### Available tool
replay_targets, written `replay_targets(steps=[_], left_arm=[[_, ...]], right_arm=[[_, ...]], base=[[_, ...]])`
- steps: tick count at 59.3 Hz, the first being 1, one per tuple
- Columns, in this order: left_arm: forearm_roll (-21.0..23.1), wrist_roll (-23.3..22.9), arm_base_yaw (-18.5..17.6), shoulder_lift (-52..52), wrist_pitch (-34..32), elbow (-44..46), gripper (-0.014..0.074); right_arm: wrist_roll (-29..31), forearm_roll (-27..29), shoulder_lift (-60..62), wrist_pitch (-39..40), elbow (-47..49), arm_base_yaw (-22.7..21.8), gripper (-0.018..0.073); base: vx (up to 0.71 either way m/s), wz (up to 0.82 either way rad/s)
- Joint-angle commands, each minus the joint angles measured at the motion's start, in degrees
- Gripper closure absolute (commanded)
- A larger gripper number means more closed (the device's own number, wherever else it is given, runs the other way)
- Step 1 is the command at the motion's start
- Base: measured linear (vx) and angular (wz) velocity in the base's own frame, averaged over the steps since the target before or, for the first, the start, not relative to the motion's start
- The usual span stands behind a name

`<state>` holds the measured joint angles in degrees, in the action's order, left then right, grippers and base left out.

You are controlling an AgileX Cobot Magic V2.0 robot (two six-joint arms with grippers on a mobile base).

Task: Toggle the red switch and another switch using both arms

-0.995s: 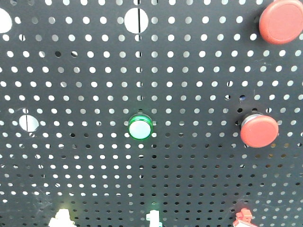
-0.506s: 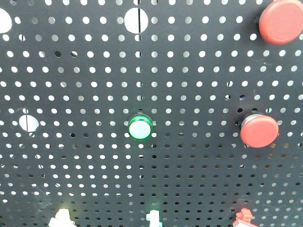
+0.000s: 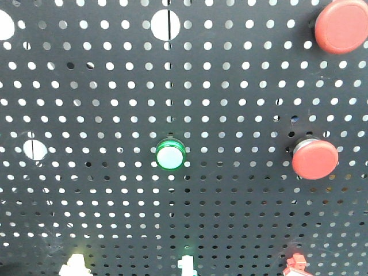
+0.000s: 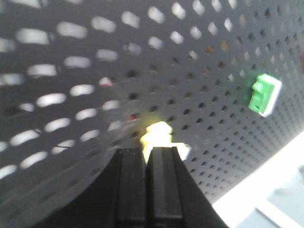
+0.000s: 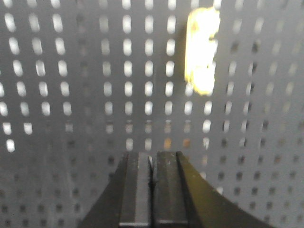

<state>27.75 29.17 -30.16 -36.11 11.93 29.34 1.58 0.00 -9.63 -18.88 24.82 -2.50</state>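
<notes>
The red switch (image 3: 295,265) is a small red toggle with a white part, cut off by the bottom edge of the front view at the right. A green switch (image 3: 185,265) and a pale yellow-white switch (image 3: 75,265) sit in the same row. In the left wrist view my left gripper (image 4: 146,150) is shut, its tips right at the glowing yellow-white switch (image 4: 159,135), with the green switch (image 4: 264,95) farther right. My right gripper (image 5: 152,154) is shut and empty, facing bare pegboard; a blurred yellowish switch block (image 5: 202,52) lies above and right of it. A dark bit of my left arm shows in the front view, at the bottom left corner.
All parts are mounted on a dark perforated panel (image 3: 115,201). It also carries a round green-rimmed lamp (image 3: 170,154) and two big red mushroom buttons (image 3: 314,158) (image 3: 341,26). Three larger open holes (image 3: 165,24) (image 3: 34,149) pierce it.
</notes>
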Motion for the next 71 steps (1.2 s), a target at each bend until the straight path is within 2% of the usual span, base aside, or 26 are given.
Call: replay_targets(steps=[1,11,25,36,56,63,68,71], left_arm=[[1.6,0.4,-0.8,-3.1,-5.1,3.9,0.0594],[1.6,0.3,-0.8,-7.2,-5.1,5.4,0.0594],[1.9,0.3,-0.8,-9.7,-1.7,4.6,0.0594],[2.0,0.2,-0.8,-6.7,-5.7,0.7,0.0594],[2.0,-1.1,-0.8,-2.1,-5.2,-6.0,0.0594],[2.0,-1.1,-0.8,1.4,-5.4,-6.0,0.0594],[2.0,-1.1,-0.8,4.2,-5.3,-6.0,0.0594],[2.0,-1.1,-0.8,6.3,-4.6,-6.0,0.0594]], right_arm=[[0.3,0.0,-1.1,4.0,1.9,-0.4,0.0566],[0.3,0.0,-1.1,3.3,1.9,-0.4,0.0566],[0.3,0.0,-1.1,3.2,1.9,-0.4,0.0566],[0.3,0.0,-1.1,3.2,1.9,-0.4,0.0566],[1.0,10.1,-1.1,2.7,1.9,-0.4,0.0566],[6.5,13.8,-1.6,2.8,1.9,-0.4,0.0566],[15.0,20.6,-2.9,2.5,1.9,-0.4,0.0566],[22.8,26.8,-4.7,1.6,2.2,-0.4,0.0566]], base=[[0.00,0.00],[0.00,0.00],[0.00,0.00],[0.00,0.00],[0.00,0.00],[0.00,0.00],[0.00,0.00],[0.00,0.00]])
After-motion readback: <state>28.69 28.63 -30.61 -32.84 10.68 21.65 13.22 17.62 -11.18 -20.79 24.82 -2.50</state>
